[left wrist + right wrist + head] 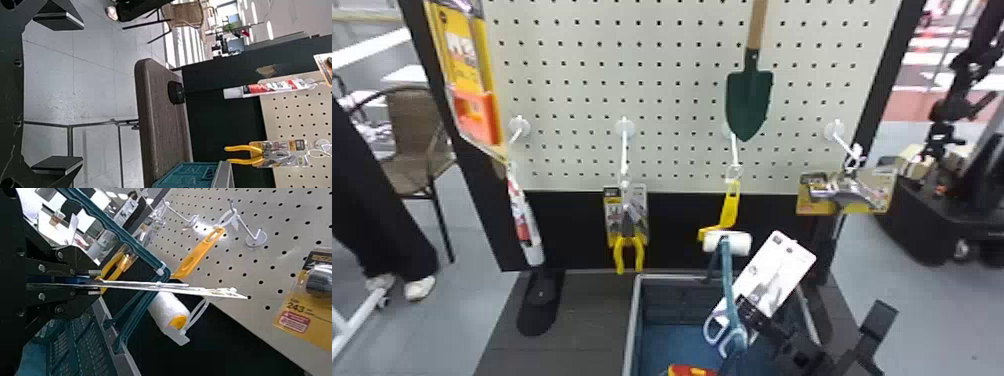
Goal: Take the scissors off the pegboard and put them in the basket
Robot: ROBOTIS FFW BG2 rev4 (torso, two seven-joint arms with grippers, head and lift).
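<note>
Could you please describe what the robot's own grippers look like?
Both are black. The left gripper has angular, wedge-shaped fingers with flat faces and a thin grey edge, on a broad body with small round holes. The right gripper shows rounded black finger links dotted with silvery round bolts.

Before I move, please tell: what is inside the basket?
A red-and-yellow thing lies in the basket, only partly in view. The carded scissors, the right claw and the handle cover some of the inside; behind them I cannot see.
</note>
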